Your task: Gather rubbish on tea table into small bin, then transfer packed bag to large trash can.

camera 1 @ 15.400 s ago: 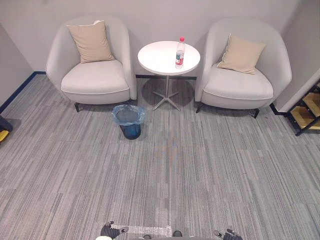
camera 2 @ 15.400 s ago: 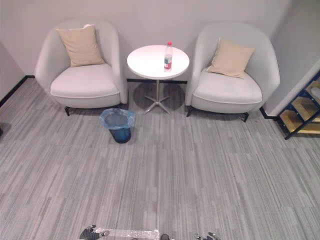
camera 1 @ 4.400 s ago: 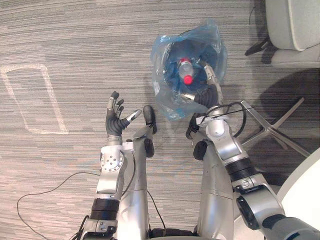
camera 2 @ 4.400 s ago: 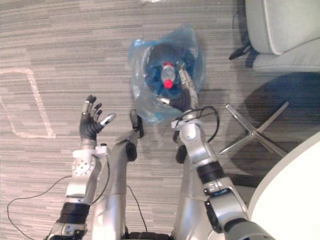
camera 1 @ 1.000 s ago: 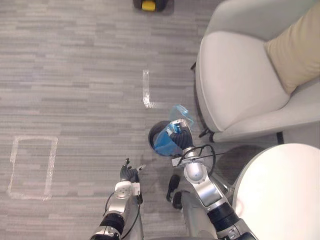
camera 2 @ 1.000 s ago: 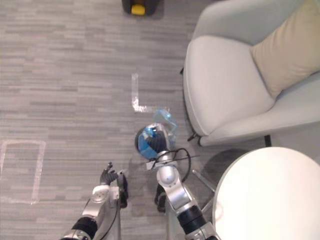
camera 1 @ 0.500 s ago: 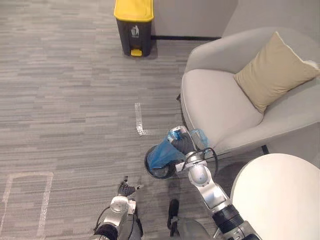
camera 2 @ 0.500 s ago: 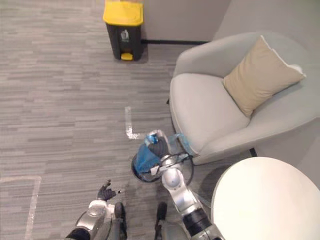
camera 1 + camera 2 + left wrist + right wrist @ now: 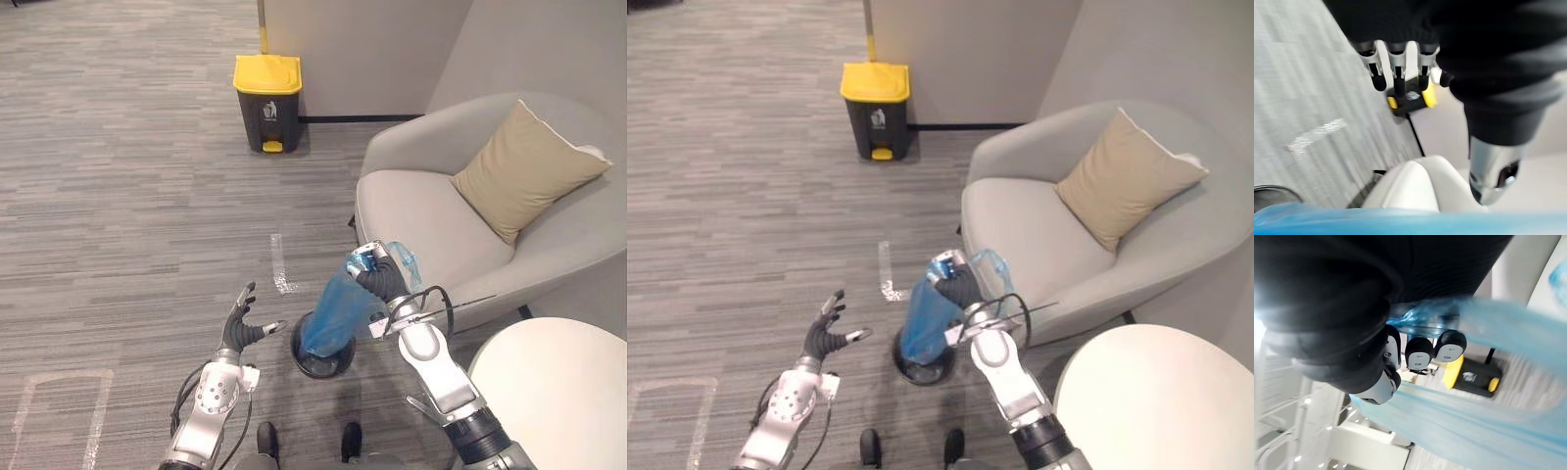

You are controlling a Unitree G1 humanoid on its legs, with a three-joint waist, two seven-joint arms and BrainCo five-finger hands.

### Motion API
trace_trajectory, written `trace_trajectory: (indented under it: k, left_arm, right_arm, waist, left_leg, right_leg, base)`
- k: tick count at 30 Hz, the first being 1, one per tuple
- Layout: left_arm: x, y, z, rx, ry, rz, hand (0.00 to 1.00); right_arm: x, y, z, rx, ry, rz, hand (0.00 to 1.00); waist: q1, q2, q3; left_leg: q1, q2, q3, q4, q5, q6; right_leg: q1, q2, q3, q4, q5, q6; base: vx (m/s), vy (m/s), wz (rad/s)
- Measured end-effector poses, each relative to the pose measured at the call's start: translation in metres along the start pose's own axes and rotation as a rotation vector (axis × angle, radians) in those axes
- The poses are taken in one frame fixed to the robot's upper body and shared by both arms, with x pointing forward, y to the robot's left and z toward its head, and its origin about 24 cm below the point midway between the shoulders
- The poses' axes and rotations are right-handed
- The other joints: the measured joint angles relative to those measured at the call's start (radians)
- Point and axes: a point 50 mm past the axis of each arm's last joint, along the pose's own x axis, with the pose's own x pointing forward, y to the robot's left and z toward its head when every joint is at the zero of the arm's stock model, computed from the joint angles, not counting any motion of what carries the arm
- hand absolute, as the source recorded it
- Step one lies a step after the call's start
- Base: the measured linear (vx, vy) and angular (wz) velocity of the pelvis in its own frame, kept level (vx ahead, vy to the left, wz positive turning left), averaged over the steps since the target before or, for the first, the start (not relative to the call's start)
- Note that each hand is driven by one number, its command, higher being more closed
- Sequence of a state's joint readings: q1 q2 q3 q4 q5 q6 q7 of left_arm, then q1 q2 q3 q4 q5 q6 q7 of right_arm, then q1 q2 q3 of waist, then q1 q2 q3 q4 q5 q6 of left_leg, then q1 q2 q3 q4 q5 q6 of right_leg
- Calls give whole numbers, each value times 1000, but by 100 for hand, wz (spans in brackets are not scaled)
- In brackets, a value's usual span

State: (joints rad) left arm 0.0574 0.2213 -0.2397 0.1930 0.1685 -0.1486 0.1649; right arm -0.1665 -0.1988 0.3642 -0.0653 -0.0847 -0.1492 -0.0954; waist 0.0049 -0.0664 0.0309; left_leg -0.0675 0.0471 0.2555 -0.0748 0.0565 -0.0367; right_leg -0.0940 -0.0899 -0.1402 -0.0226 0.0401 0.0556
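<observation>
A: Entry, largest first. What lies around the right hand (image 9: 380,279)?

B: Grey armchair (image 9: 431,225) just beyond it on its outer side, with a tan cushion (image 9: 529,166) leaning on the chair back. White tea table (image 9: 558,392) behind the hand, near the robot's right. Large trash can (image 9: 267,108), dark body with a yellow lid, well ahead of both hands against the wall.

A: And the packed bag?

B: The blue bag (image 9: 331,315) hangs from the right hand. The fingers (image 9: 1419,352) are curled tight on its gathered top. Its lower end reaches the small bin (image 9: 328,368), directly below that hand. I cannot tell whether it has cleared the rim.

A: Left hand?

B: The left hand (image 9: 238,333) is raised beside the bin on its left, apart from it. Fingers are spread and the thumb is out, with nothing in it.
</observation>
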Motion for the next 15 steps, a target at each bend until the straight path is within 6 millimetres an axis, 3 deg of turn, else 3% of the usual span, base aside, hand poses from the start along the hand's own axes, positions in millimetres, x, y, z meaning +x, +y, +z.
trace_trajectory:
  k: [3,8,12,15]
  left_arm:
    - [14,-19,0,40,3,-85,0]
    - [24,-71,-12,73,98,-259,0]
    - [34,-105,-14,117,172,-311,0]
    - [39,-107,-18,164,218,-296,0]
  right_arm:
    - [13,12,21,35,-100,67,100]
    - [20,45,53,122,-242,222,100]
    - [17,68,53,152,-230,309,100]
    - [22,75,48,134,-205,345,100]
  waist:
    - [-14,-2,-5]
    - [-58,-9,-19]
    - [-82,-16,-33]
    - [-109,-17,-36]
  left_leg:
    - [19,1,21,-17,0,0]
    - [39,4,65,-28,0,0]
    - [50,10,107,-29,-2,-3]
    - [52,13,124,-29,-2,-3]
  right_leg:
    - [-1,3,31,-1,6,1]
    - [-13,10,84,-2,19,0]
    - [-27,22,128,1,30,-5]
    - [-37,28,154,1,41,-7]
  base:
    - [-12,15,-28]
    - [-33,8,-28]
    - [-31,-8,-31]
    - [-39,-13,-30]
